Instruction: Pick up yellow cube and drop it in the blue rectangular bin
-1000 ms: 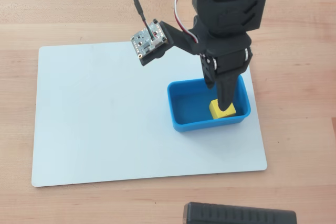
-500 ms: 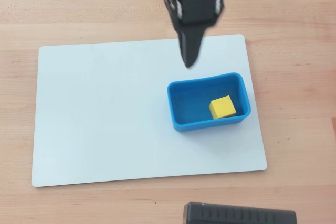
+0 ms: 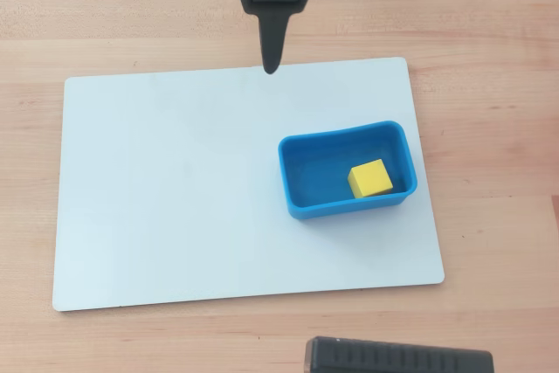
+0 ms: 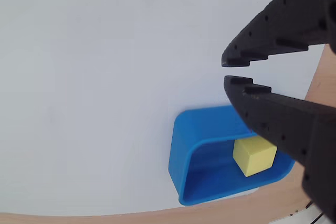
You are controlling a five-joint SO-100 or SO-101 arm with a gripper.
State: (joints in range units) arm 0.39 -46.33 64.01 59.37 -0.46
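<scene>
Cube: we see the yellow cube (image 3: 370, 178) resting flat inside the bin, well apart from the hand (image 3: 271, 65), free of it.
Bin: our blue rectangular bin (image 3: 297, 183) sits upright, below-right of the hand in the overhead view.

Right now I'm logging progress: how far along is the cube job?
Done: the cube sits inside the bin, by its right end in the overhead view. In hand: nothing; the hand is empty, jaws nearly closed, up by the white mat's top edge, clear of the bin. Left: nothing visible.
</scene>
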